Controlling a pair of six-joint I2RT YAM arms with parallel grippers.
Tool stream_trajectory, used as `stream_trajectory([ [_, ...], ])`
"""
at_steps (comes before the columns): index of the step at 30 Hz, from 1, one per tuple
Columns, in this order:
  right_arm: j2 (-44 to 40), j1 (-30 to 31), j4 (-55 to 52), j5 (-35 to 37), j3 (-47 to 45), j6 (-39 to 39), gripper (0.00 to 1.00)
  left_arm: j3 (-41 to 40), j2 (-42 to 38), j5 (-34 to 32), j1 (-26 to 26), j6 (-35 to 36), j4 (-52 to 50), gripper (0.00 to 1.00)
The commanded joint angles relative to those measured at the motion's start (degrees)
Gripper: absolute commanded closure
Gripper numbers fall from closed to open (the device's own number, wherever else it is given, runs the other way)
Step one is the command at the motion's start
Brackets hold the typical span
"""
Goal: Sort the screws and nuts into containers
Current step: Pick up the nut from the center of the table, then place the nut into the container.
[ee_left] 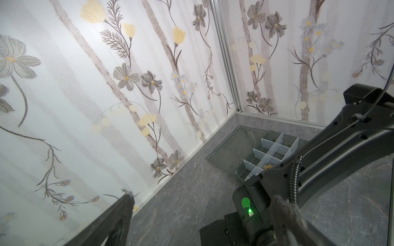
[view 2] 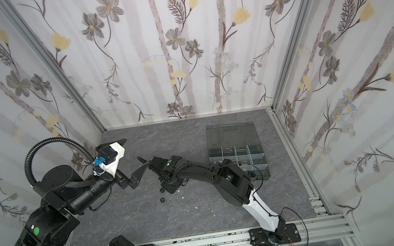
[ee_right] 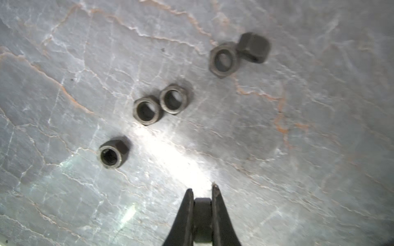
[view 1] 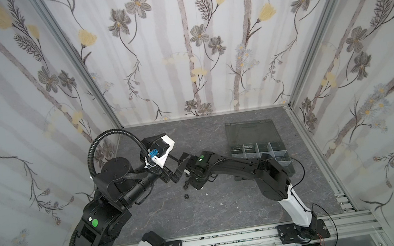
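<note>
Right wrist view: the right gripper [ee_right: 202, 190] is seen along its two dark fingers, which are drawn close together. The held nut [ee_right: 202, 209] is pinched edge-on between them, a little back from the tips. The tips are shown low over the table [ee_right: 298, 149], but whether they touch it cannot be told.

Five loose nuts [ee_right: 147, 109] are scattered on the grey marbled surface ahead of the tips, all apart from the gripper. The nearest nut [ee_right: 113, 154] lies alone, flat, off to one side of the fingers. Farther out, two are set flat and touching side by side. Farthest out, two more touch each other, one flat and one tipped on edge.

In both top views the right arm [view 1: 236, 167] is reached toward the middle of the table, and its fingers are hidden under the wrist. Two loose nuts are made out in a top view, just beside that wrist on the side toward the front rail.

The box [view 1: 252, 131] lies well apart from the gripper, at the back on the right, partly covered by the right arm. Its lid is laid flat toward the back wall and its compartments [view 1: 257, 150] are exposed. In the left wrist view, brass pieces [ee_left: 267, 167] are glimpsed in one compartment, half hidden by the arm.

The left gripper [view 1: 181, 167] is held above the table close beside the right wrist, with its jaws spread wide.
</note>
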Motion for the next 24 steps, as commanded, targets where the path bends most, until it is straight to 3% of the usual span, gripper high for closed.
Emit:
stream_trajectory([
  [1, -2.52, -2.28, -1.24, 2.47, -2.12, -1.2, 0.91, 0.66, 0.54, 0.1, -0.03, -0.47, 0.62, 0.0],
  [9, -11.82, -10.51, 0.51, 4.87, -11.84, -1.05, 0.89, 1.11, 2.17, 0.66, -0.02, 0.06, 0.65, 0.0],
  [24, -31.13, -34.22, 7.52, 5.04, -34.1, -2.11, 0.88, 2.09, 3.63, 1.25, -0.05, 0.53, 0.29, 0.0],
])
